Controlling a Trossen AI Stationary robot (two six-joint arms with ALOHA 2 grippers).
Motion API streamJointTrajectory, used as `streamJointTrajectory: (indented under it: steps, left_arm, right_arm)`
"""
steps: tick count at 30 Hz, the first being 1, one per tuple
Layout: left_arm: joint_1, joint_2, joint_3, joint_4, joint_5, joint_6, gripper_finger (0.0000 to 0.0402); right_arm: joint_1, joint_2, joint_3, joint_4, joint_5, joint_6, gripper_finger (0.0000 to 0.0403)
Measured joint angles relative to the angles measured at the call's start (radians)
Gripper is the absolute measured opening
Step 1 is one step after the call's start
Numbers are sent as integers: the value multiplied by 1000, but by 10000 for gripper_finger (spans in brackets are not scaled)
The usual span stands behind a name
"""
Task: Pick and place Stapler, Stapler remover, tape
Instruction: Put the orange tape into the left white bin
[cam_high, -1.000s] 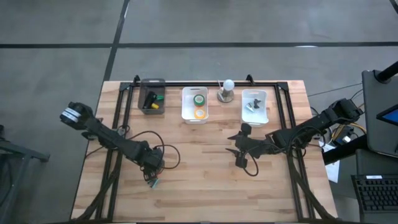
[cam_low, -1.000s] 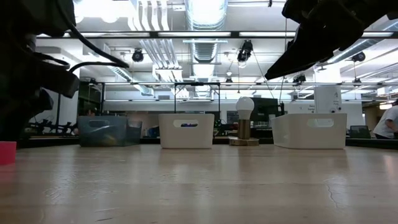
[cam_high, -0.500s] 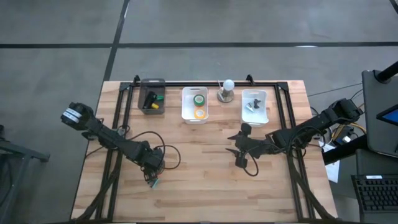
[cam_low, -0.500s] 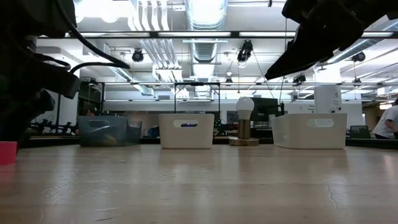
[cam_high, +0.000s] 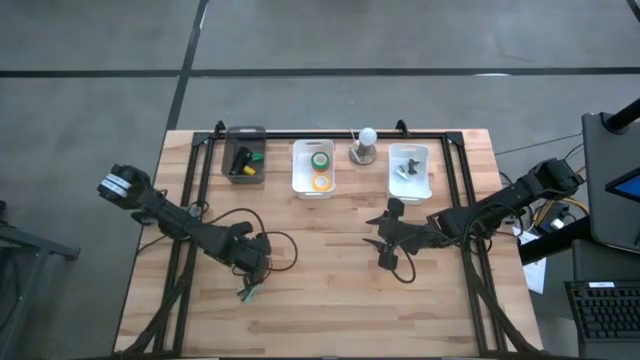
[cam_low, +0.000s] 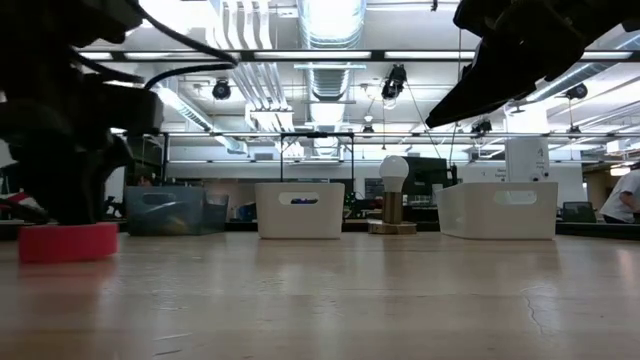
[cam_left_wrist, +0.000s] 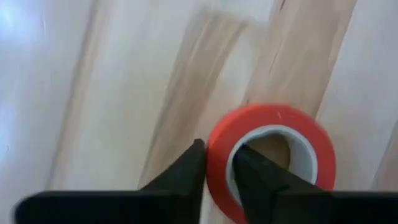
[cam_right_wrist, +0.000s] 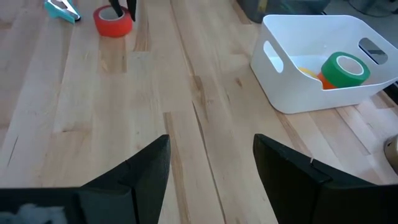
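Along the far edge of the pale wooden plank table (cam_high: 330, 290) stand three bins in a row; a dark grey plastic bin (cam_high: 244, 161) on the left holding a black oblong stapler (cam_high: 240, 161) with green and yellow pieces beside it; a white plastic bin (cam_high: 313, 167) in the middle holding a green ring-shaped tape roll (cam_high: 319, 160) and an orange-red ring-shaped tape roll (cam_high: 320, 182); a second white plastic bin (cam_high: 410, 170) on the right with small grey items inside that are too small to tell; between the two white bins a white round bulb on a wooden base (cam_high: 364, 146) stands upright; nothing lies between the bins and the red roll except bare planks and a loop of black cable (cam_high: 268, 243).

The left gripper (cam_left_wrist: 219, 167) is low over the near-left part of the table; its two dark fingers straddle the wall of a red ring-shaped tape roll (cam_left_wrist: 272, 158), one finger outside the ring and one in its open centre, closed narrowly on that wall; the roll lies flat on the wood, as the low view shows it resting on the surface; just beside it lies a small teal clip-like object (cam_right_wrist: 61, 9).

The right gripper (cam_right_wrist: 211, 168) hovers above the table's middle right, its fingers spread wide and holding nothing, well apart from the bins.
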Motion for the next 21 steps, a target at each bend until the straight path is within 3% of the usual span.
streamJointTrajectory:
  steps: [4,10,16,21]
  left_arm:
    - [34,0,16,16,-5,80,39]
    - [101,-1,84,16,-6,212,39]
    - [198,-3,191,8,-12,372,73]
    - [286,-3,307,-38,-12,516,53]
  right_arm:
    - [0,0,0,0,0,0,226]
    - [0,0,0,0,0,0,226]
    - [0,0,0,0,0,0,226]
    - [0,0,0,0,0,0,226]
